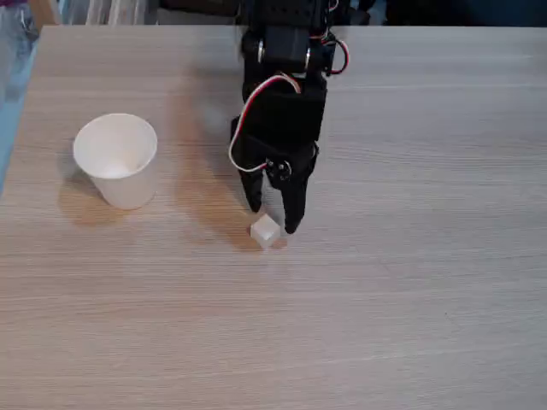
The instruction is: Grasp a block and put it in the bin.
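— How wide is the claw (pixel 273 219)?

— Narrowly parted in the fixed view, its two black fingers pointing down at the desk (pixel 410 282). The white cube (pixel 266 231) sits at their tips, partly in the gap between them.

— Is it gripped?

— No. A gap shows between the fingers and the cube; the cube seems to rest on the wood.

— And the cup?

— The white paper cup (pixel 117 160) stands upright, well apart to the left, mouth open.

— Anything cut off?

— The arm (pixel 286 77) runs out of the top edge, red and white wires (pixel 248 111) looping along it. Blurred shapes beyond the desk's far edge are unreadable.
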You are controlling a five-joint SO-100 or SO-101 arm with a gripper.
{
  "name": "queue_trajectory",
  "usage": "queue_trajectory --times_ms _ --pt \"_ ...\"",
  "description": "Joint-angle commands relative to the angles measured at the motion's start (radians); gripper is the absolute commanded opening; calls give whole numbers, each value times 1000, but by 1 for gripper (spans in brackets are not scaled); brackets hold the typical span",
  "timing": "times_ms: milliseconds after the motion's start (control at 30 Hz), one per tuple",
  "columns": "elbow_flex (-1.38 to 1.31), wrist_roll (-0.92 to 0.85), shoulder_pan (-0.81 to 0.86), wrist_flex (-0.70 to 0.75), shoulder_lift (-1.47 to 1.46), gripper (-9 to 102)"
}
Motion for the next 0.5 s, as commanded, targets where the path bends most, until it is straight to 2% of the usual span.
queue_trajectory --times_ms 0,467 --pt "-8 -11 2 -18 -6 30" --pt "-35 -32 5 -52 -58 29"
